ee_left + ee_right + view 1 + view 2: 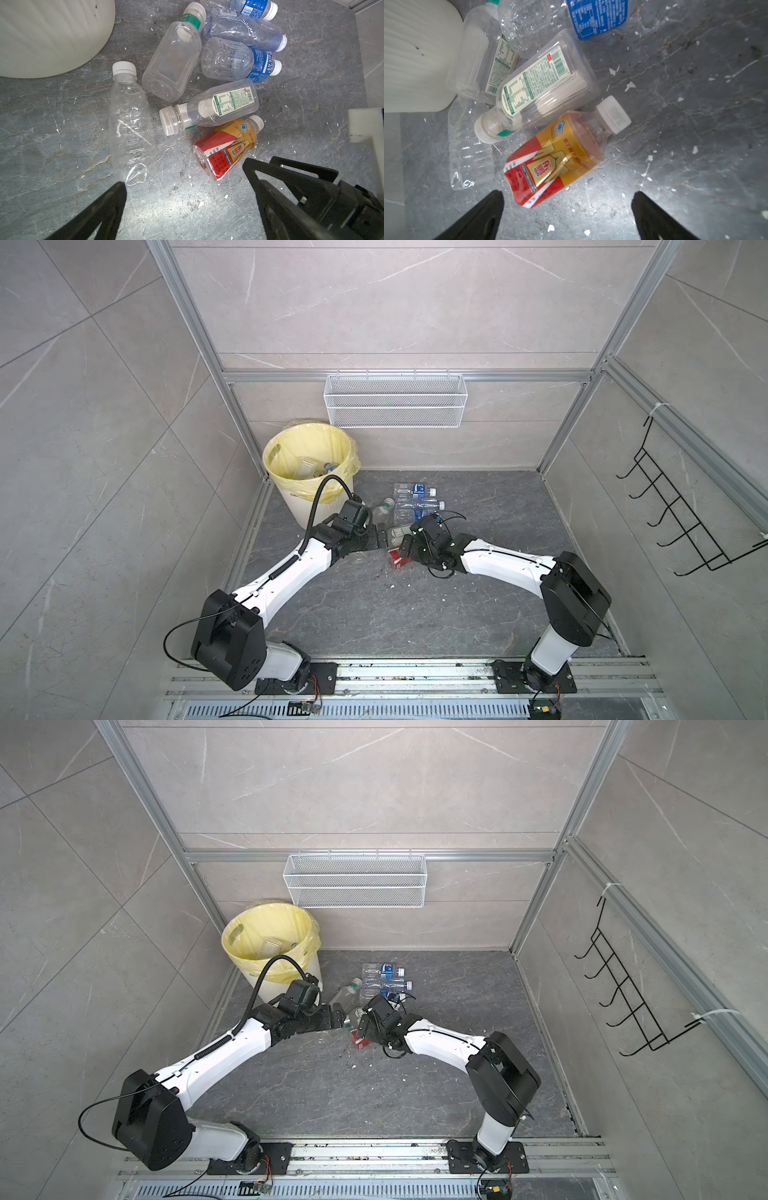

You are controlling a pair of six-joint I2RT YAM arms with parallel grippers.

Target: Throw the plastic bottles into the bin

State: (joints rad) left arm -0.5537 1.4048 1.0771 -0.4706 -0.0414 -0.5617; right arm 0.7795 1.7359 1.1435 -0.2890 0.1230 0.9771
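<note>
Left gripper (pixel 185 174) wide, empty, near clear bottle (pixel 131 128). Right gripper (pixel 568 193) wide, empty, near red-orange bottle (pixel 556 158). Both in heap (pixel 415 506) on floor (pixel 374 614) beside bin (pixel 291 502); more bottles (pixel 309 467) inside bin.

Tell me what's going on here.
The robot is working on plastic bottles lying clustered on the dark grey stone floor beside the round cream plastic bin with its yellow liner, which already holds a few. The left gripper, open and empty, is close to a crumpled clear bottle; the right gripper, also open and empty, is over the red-and-gold labelled bottle.
</note>
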